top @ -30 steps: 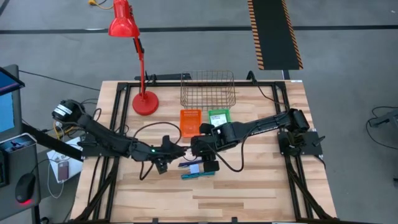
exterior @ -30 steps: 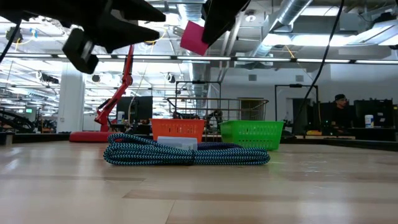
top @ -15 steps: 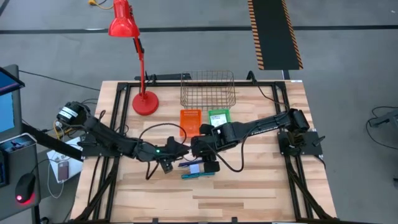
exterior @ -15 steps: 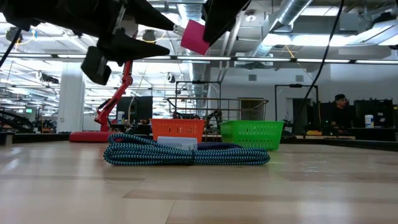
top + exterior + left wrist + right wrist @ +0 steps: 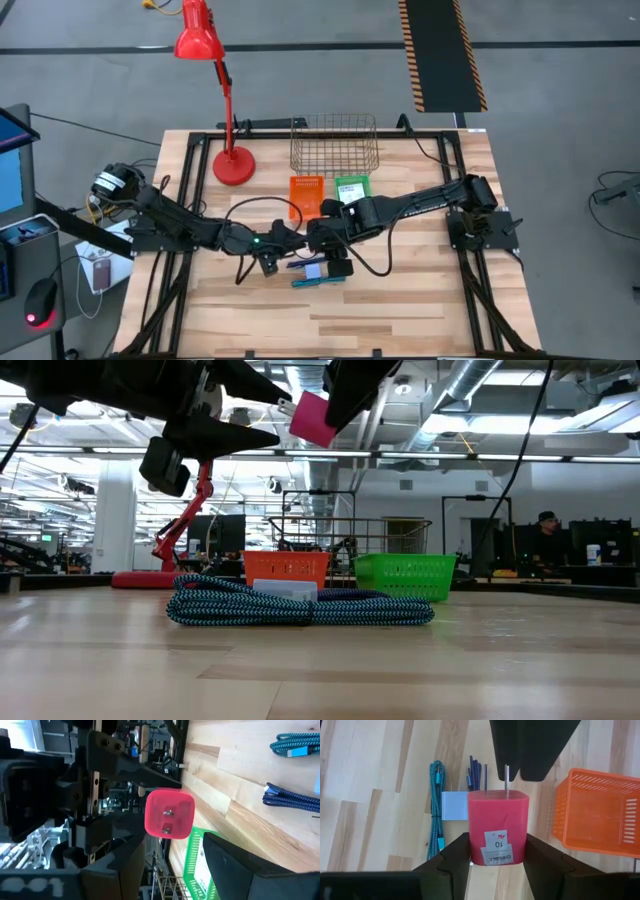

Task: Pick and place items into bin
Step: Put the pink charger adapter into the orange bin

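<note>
Progress is partial: my right tool [image 5: 495,851] pinches a pink charger [image 5: 497,827] aloft, left tool [image 5: 262,405] spread beside it; cables [image 5: 300,605] wait on the table [image 5: 320,670].

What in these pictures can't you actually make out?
- High view: the pink charger is hidden under the right gripper.
- Right wrist view: its label's small print is too tiny to read.
- Low view: the white item is half buried behind the braided cables.
</note>
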